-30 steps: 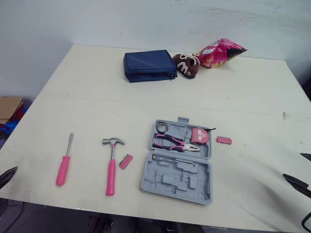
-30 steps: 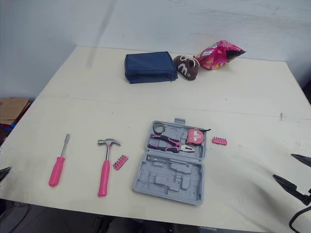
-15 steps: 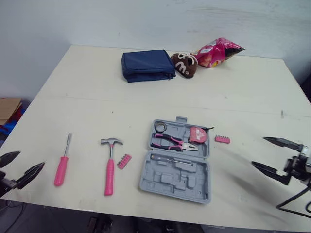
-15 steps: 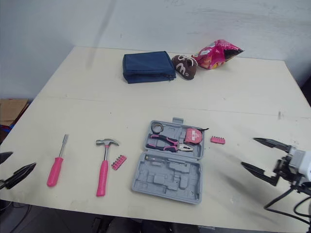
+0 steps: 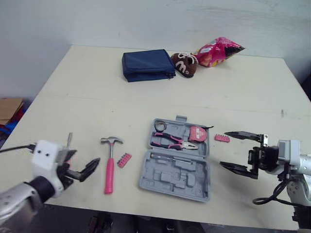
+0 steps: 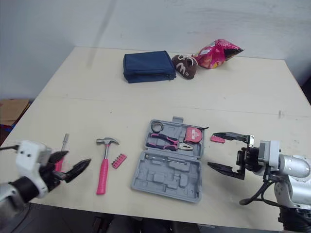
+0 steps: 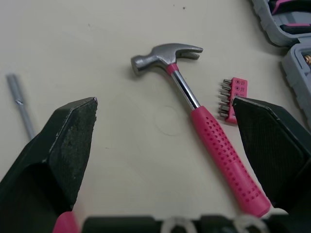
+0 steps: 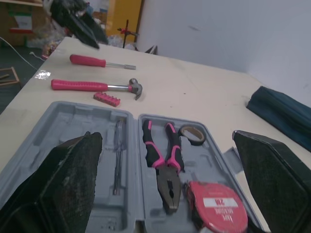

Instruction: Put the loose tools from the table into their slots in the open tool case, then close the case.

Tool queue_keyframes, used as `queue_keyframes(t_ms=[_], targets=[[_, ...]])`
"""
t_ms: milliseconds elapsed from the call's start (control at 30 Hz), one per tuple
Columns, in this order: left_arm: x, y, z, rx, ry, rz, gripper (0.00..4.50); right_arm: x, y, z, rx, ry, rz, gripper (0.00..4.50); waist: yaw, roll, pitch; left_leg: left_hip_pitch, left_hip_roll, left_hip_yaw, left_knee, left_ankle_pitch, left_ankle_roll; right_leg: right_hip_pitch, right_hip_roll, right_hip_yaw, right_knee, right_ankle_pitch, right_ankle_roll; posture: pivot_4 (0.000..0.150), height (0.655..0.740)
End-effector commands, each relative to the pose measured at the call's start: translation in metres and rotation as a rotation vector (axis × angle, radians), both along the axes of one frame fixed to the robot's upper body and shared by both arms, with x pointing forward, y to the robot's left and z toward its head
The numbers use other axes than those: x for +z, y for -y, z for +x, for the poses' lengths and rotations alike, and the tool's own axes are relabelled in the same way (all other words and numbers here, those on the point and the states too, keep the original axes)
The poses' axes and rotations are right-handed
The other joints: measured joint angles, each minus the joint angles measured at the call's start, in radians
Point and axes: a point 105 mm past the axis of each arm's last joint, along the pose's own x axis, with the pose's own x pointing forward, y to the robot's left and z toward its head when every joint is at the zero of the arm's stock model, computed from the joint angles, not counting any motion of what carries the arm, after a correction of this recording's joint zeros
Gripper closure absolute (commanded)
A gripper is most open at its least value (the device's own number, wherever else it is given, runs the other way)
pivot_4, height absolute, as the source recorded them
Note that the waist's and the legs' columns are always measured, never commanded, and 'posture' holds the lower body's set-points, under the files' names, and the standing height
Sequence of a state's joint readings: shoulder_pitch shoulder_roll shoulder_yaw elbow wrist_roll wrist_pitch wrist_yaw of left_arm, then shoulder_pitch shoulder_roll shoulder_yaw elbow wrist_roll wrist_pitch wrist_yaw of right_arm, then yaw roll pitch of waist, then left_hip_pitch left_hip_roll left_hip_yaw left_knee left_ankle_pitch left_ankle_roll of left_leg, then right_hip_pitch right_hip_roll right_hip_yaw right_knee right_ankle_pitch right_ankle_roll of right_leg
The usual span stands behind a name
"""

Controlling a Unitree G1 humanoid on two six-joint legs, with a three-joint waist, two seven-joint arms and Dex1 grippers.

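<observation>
The case (image 5: 177, 160) is lying open on the table (image 5: 97, 97), holding pliers (image 5: 170, 141) and a tape measure (image 5: 198, 134) in its far half. The left tool (image 5: 83, 159) is hovering wide open left of the case, at the screwdriver (image 5: 70, 140), with the hammer (image 5: 111, 162) and a bit strip (image 5: 125, 160) lying between it and the case. The right tool (image 5: 223, 148) is hovering wide open just right of the case, near a second bit strip (image 5: 222, 138).

Lab/workshop: plain table (image 5: 97, 92), bare white wall (image 5: 146, 19), cardboard box (image 5: 8, 108)
</observation>
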State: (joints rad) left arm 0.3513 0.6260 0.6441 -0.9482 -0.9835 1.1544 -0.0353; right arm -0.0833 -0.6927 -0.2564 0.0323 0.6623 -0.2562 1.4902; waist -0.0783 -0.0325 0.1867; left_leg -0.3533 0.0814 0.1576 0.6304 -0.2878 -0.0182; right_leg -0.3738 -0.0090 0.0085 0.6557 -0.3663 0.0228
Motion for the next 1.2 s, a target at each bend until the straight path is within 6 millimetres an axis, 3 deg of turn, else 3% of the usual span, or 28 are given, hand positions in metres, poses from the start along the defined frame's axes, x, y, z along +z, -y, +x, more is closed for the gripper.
queue_keyframes(t_ms=[33, 267, 500, 700, 867, 1000, 1200], targets=[[-0.011, 0.016, -0.005, 0.008, -0.040, 0.039, 0.03, 0.008, -0.003, 0.003, 0.000, 0.032, 0.023, 0.00, 0.001, -0.001, 0.001, 0.000, 0.000, 0.000, 0.001, 0.000, 0.000, 0.000, 0.000, 0.000, 0.000, 0.000, 0.000, 0.150, 0.7400], [-0.028, 0.029, -0.004, 0.033, -0.095, -0.004, 0.03, 0.008, -0.007, 0.002, 0.002, 0.035, 0.027, 0.00, 0.007, -0.002, 0.001, 0.000, -0.001, -0.001, 0.001, 0.002, -0.002, 0.001, 0.001, 0.000, 0.000, 0.000, 0.000, 0.150, 0.7400], [-0.037, 0.036, 0.009, 0.028, -0.117, 0.023, 0.03, 0.009, -0.005, 0.002, -0.030, 0.040, 0.025, 0.00, 0.022, -0.002, 0.001, 0.000, -0.001, -0.001, 0.001, 0.004, -0.005, 0.001, 0.001, 0.000, 0.000, 0.000, 0.000, 0.150, 0.7400], [-0.039, 0.027, 0.020, 0.081, -0.135, 0.081, 0.03, 0.014, -0.006, 0.002, -0.052, 0.053, 0.023, 0.00, 0.025, -0.002, 0.001, 0.000, -0.001, -0.001, 0.001, 0.004, -0.005, 0.001, 0.000, 0.000, 0.000, 0.000, 0.000, 0.150, 0.7400], [-0.045, 0.030, 0.024, 0.058, -0.180, 0.082, 0.03, 0.016, -0.006, 0.000, -0.069, 0.061, 0.024, 0.00, 0.025, -0.002, 0.001, 0.000, -0.001, -0.001, 0.000, 0.004, -0.005, 0.000, 0.000, 0.000, 0.000, 0.000, 0.000, 0.150, 0.7400], [-0.052, 0.035, 0.027, 0.036, -0.215, 0.069, 1.27, 0.018, -0.005, -0.001, -0.083, 0.070, 0.025, 0.00, 0.026, -0.002, 0.001, 0.000, -0.001, -0.001, 0.001, 0.006, -0.005, 0.001, 0.000, 0.000, 0.001, 0.001, 0.000, 0.150, 0.7400], [-0.070, 0.037, 0.027, 0.028, -0.280, 0.045, 3.97, 0.018, -0.003, 0.000, -0.105, 0.082, 0.023, 0.00, 0.033, 0.003, -0.001, 0.001, -0.003, -0.002, 0.001, 0.007, -0.004, 0.002, -0.001, 0.000, 0.001, 0.001, 0.001, 0.150, 0.7400]])
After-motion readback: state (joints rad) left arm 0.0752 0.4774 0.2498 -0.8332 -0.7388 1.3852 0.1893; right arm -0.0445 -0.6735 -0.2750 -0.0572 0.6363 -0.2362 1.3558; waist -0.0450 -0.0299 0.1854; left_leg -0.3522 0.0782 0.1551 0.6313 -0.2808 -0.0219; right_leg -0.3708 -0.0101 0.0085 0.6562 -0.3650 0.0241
